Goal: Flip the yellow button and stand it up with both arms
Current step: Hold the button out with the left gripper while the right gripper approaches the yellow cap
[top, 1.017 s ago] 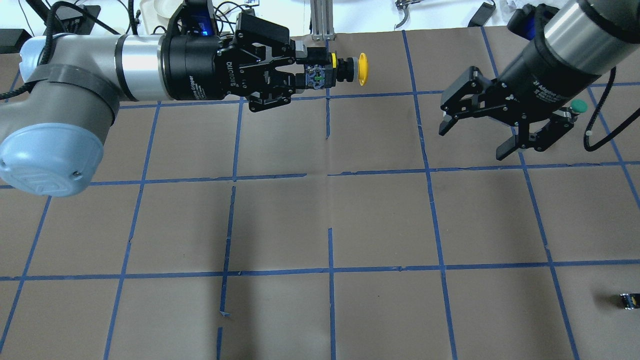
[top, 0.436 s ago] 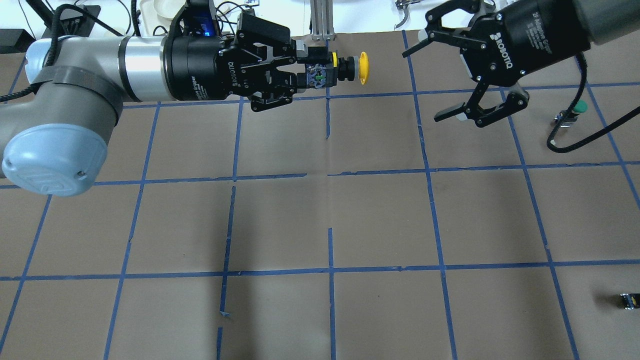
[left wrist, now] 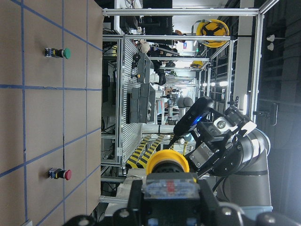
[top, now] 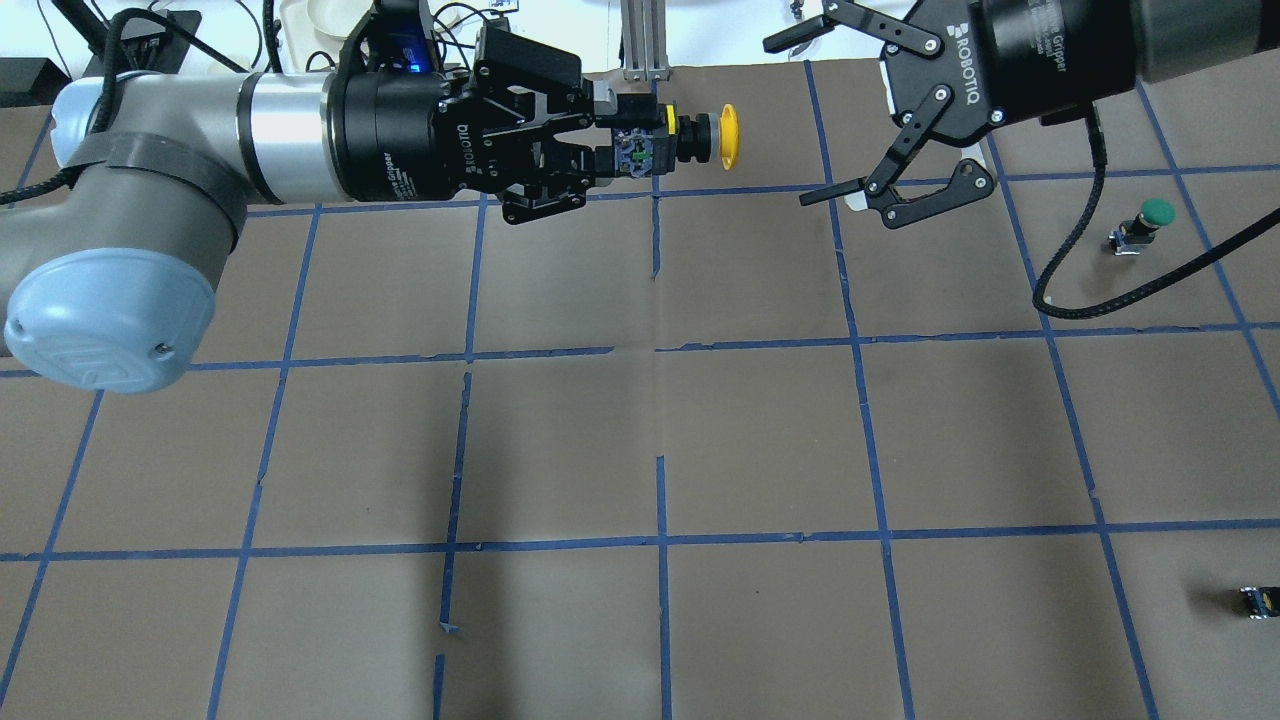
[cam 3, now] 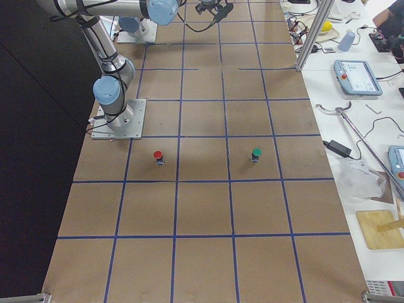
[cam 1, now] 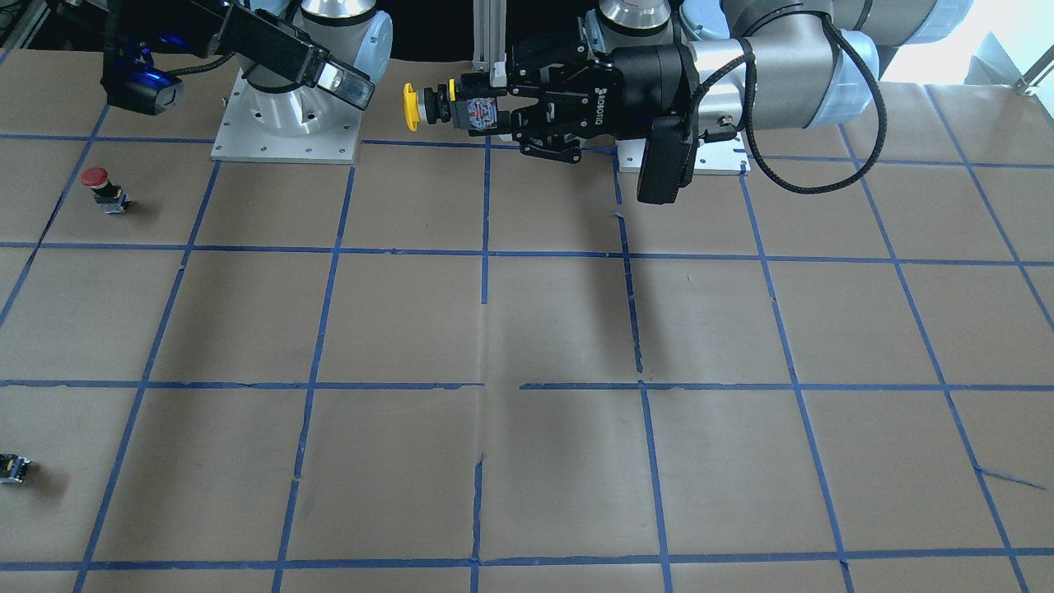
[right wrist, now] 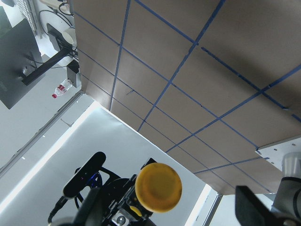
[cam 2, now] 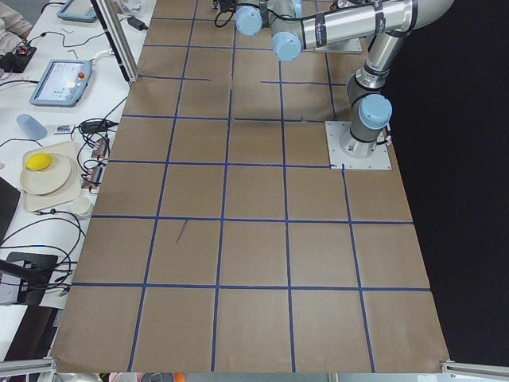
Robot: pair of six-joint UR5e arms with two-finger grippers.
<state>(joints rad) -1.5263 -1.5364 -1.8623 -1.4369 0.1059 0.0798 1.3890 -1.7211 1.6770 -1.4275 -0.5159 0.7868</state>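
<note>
Holding the yellow button [top: 690, 139] in mid-air above the far centre of the table [top: 760, 440]. The left gripper [top: 628, 140] lies horizontal, and its fingers are clamped on the grey-black contact block. The button's axis is level, with the yellow cap pointing right, away from the palm. Cap and black collar project clear beyond the fingertips. The button touches nothing but the left fingers.

The right gripper [top: 787, 123] is just right of the cap, in the same far row. Its jaws are spread wide and face left toward the cap. One fingertip sits farther back than the cap and the other nearer. A gap separates the cap from both fingertips, so there is no contact. The right wrist view sees the cap face-on, low in frame. The left wrist view sees it straight ahead, past the contact block.

On the table:
- A green button [top: 1148, 220] stands upright at the right, well apart from both grippers.
- A red button [cam 1: 100, 185] stands upright on the same side, closer to the robot's base.
</note>
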